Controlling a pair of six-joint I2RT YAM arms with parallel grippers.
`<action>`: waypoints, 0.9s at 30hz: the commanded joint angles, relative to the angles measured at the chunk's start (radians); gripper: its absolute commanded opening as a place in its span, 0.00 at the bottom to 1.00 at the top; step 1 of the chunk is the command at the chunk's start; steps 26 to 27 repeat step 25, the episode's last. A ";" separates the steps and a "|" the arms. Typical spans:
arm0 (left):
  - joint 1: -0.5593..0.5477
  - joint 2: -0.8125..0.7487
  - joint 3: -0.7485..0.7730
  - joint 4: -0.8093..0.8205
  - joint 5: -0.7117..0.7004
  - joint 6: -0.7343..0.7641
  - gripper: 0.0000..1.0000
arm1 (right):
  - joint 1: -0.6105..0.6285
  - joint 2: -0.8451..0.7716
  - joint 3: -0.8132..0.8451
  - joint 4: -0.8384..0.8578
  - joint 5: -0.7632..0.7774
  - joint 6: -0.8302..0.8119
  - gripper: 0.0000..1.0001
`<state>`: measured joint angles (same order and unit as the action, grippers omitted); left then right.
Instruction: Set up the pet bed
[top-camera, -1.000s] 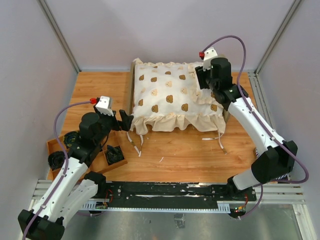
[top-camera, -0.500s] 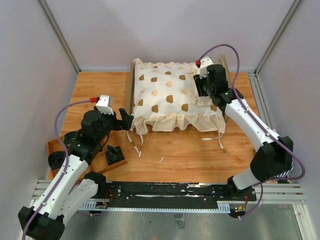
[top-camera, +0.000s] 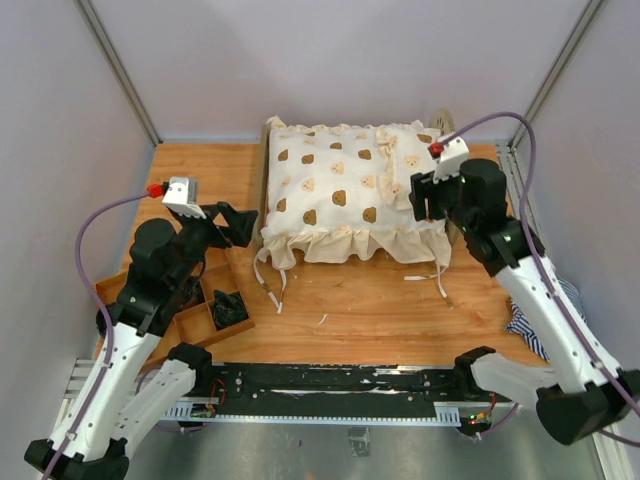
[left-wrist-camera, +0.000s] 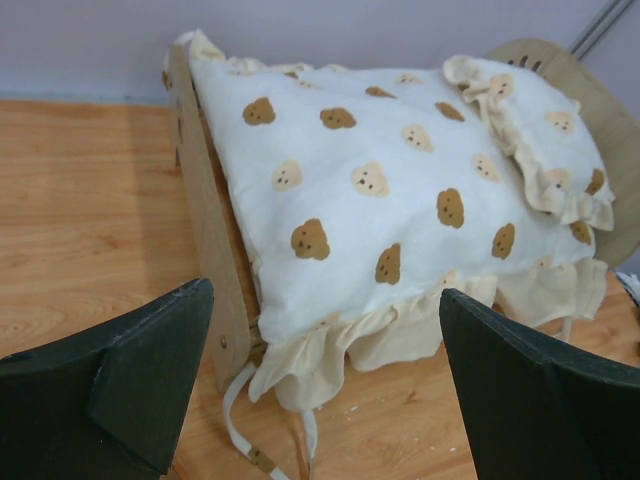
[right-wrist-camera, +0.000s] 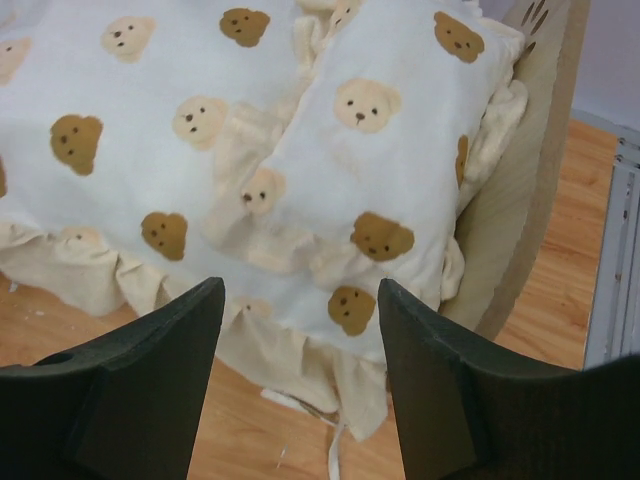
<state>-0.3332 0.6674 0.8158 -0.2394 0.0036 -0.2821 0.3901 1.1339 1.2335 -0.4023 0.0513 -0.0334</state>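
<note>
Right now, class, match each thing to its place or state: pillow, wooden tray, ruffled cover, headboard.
Column A
1. pillow
2. wooden tray
3. ruffled cover
4. headboard

Column B
a. standing upright, bare plywood
b. lying on top of the cover, at its right end
c. spread flat, frill hanging at the near side
d. on the table, near left corner

Pairs: 1-b, 2-d, 3-c, 4-a
</note>
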 joint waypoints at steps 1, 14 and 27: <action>-0.004 -0.035 0.054 -0.009 0.033 0.025 0.99 | 0.012 -0.168 -0.105 -0.035 -0.062 0.062 0.64; -0.002 -0.206 -0.078 0.043 0.085 -0.003 0.99 | 0.013 -0.599 -0.412 0.025 -0.117 0.300 0.65; -0.003 -0.246 -0.099 0.015 0.048 -0.005 0.99 | 0.012 -0.573 -0.420 0.014 -0.137 0.312 0.65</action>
